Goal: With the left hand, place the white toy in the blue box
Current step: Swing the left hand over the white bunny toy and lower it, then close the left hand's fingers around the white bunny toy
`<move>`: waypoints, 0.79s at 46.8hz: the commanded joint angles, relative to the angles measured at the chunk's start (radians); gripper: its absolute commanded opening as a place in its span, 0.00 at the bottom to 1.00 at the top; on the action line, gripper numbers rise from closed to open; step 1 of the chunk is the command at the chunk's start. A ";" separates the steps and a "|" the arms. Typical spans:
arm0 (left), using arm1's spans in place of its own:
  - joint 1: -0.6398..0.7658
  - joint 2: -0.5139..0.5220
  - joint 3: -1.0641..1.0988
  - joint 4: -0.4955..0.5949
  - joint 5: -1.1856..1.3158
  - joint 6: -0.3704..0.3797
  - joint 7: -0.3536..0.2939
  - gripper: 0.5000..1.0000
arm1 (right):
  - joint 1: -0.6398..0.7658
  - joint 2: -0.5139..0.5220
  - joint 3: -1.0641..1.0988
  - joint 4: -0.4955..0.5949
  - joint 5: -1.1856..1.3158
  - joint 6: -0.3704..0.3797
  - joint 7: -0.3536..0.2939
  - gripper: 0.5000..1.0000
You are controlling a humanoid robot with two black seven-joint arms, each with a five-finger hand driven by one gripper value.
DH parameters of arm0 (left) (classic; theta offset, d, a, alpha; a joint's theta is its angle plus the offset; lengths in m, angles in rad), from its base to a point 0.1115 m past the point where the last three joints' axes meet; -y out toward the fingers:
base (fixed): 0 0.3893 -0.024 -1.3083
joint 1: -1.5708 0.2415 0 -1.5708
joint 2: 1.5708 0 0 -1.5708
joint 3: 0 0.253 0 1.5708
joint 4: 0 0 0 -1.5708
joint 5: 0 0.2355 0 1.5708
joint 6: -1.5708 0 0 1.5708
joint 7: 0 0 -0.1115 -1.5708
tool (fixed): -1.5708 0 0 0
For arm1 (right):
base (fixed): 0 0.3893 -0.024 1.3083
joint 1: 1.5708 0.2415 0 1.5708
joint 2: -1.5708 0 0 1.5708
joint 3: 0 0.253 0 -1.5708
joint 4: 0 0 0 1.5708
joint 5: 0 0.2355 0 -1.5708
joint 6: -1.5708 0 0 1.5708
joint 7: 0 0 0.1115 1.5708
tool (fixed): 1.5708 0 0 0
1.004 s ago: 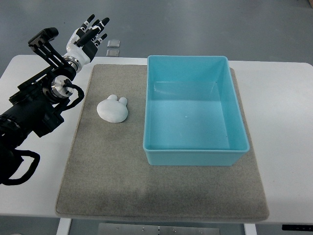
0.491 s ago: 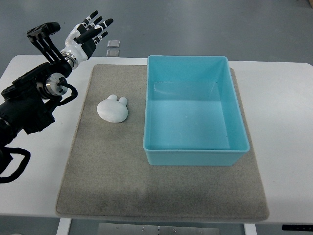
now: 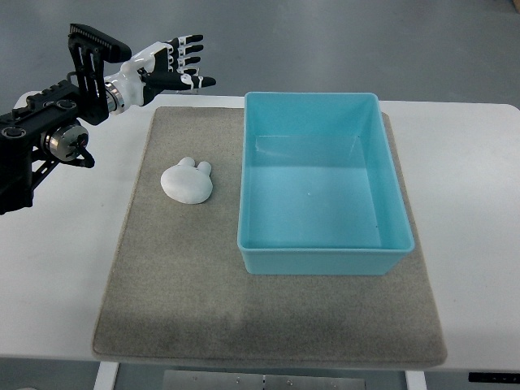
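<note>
Toy: the white toy (image 3: 188, 180) lay on the grey mat (image 3: 187, 284), on its left half, just beside the left wall of the box but not touching it. Its two small ears pointed toward the far side.
Box: the blue box (image 3: 325, 256) stood on the right part of the mat, open at the top, and nothing was seen inside it.
Left robot hand: the left robot hand (image 3: 166, 68) was above the far left corner of the mat, well apart from the toy. Its fingers (image 3: 193, 60) were spread and stretched out toward the right, and they held nothing.
Left arm: the black arm (image 3: 45, 138) came in from the left edge, over the white desk (image 3: 57, 268).
Right arm: it was not visible.
Done: nothing of the task was done, as far as the view showed; the toy was not grasped and the box had no toy in it.
Left to do: the hand had to come down to the toy, close on it, lift it, carry it to the right over the box wall and release it inside.
Stage: it seemed to be the approach, before any contact.
</note>
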 commanded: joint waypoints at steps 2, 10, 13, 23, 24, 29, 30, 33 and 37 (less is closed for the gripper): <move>-0.051 0.066 0.129 -0.107 0.079 0.002 0.000 0.96 | 0.000 0.000 0.000 0.000 0.000 0.000 0.000 0.87; -0.103 0.143 0.203 -0.222 0.209 -0.002 0.000 0.96 | 0.000 0.000 0.000 0.000 0.000 0.000 0.000 0.87; -0.105 0.156 0.205 -0.251 0.280 -0.004 0.000 0.96 | 0.000 0.000 0.000 0.000 0.000 0.000 0.000 0.87; -0.111 0.218 0.208 -0.353 0.485 -0.012 -0.002 0.97 | 0.000 0.000 0.000 0.000 0.000 0.000 0.000 0.87; -0.116 0.221 0.208 -0.359 0.496 -0.012 -0.002 0.97 | 0.000 0.000 0.000 0.000 0.000 0.000 0.000 0.87; -0.122 0.224 0.212 -0.366 0.554 -0.013 -0.003 0.97 | 0.000 0.000 0.000 0.000 0.000 0.000 0.000 0.87; -0.122 0.224 0.212 -0.366 0.571 -0.013 -0.005 0.97 | 0.000 0.000 0.000 0.000 0.000 0.000 0.000 0.87; -0.120 0.224 0.212 -0.369 0.631 -0.013 -0.008 0.97 | 0.000 0.000 0.000 0.000 0.000 0.000 0.000 0.87; -0.122 0.224 0.212 -0.374 0.689 -0.013 -0.016 0.97 | 0.000 0.000 0.000 0.000 0.000 0.000 0.000 0.87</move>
